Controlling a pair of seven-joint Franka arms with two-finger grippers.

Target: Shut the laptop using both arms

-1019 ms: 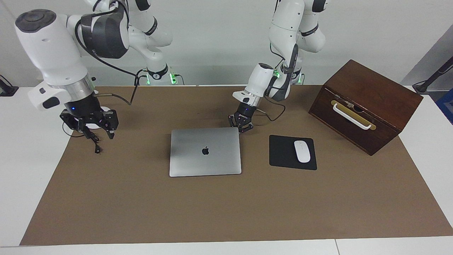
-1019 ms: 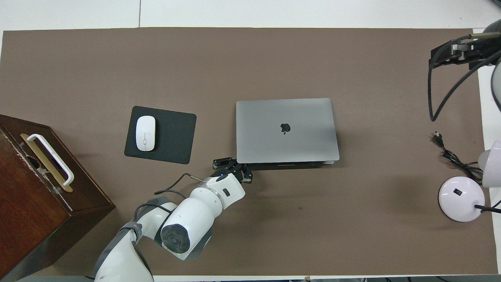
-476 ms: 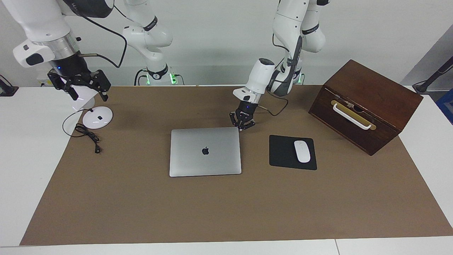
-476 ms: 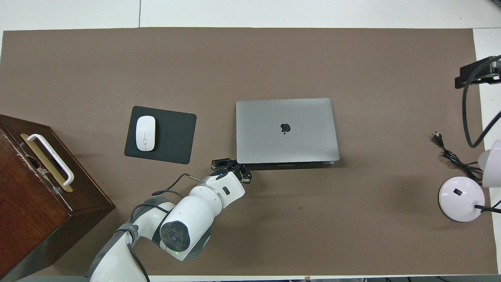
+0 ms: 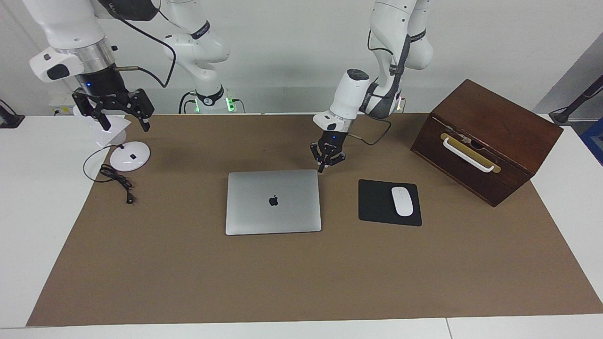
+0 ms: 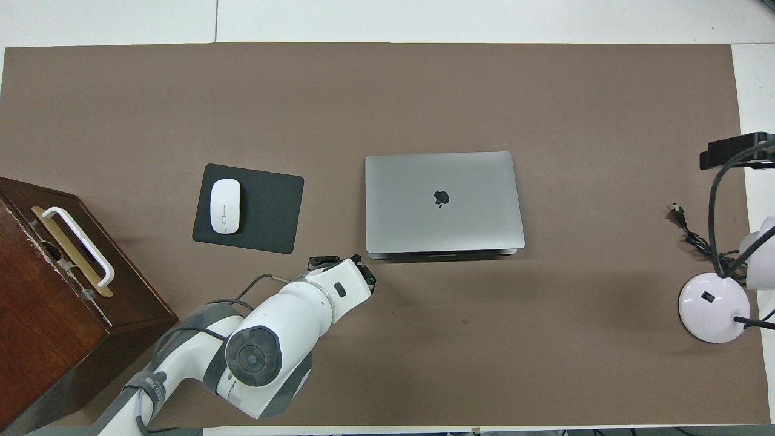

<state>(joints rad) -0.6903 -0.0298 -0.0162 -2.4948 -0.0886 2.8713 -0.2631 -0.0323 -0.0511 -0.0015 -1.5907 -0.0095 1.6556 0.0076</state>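
The laptop (image 5: 273,201) lies shut and flat on the brown mat (image 5: 301,282) at the middle of the worktop (image 5: 28,226), its lid up with the dark logo showing.

In the facing view the left gripper (image 5: 322,168) hangs just above the lid's 1 o'clock corner, the corner nearest the robots on the left arm's side. Its fingers are together and hold nothing; whether the tips touch the lid cannot be told. In the overhead view this gripper (image 6: 339,266) is mostly hidden under its own white wrist, at about 7 o'clock from the laptop (image 6: 443,201).

The right gripper (image 5: 123,120) is raised over the right arm's end of the worktop, at about 10 o'clock from the laptop in the facing view, above a white desk lamp (image 5: 126,155) and its black cable (image 5: 115,179). Its fingers stand wide apart and empty.

At 3 o'clock from the laptop in the facing view a black mouse pad (image 5: 377,207) carries a white mouse (image 5: 402,201). Past it, at about 2 o'clock, a dark wooden box (image 5: 490,136) with a white handle (image 5: 466,155) sits tilted at the left arm's end.
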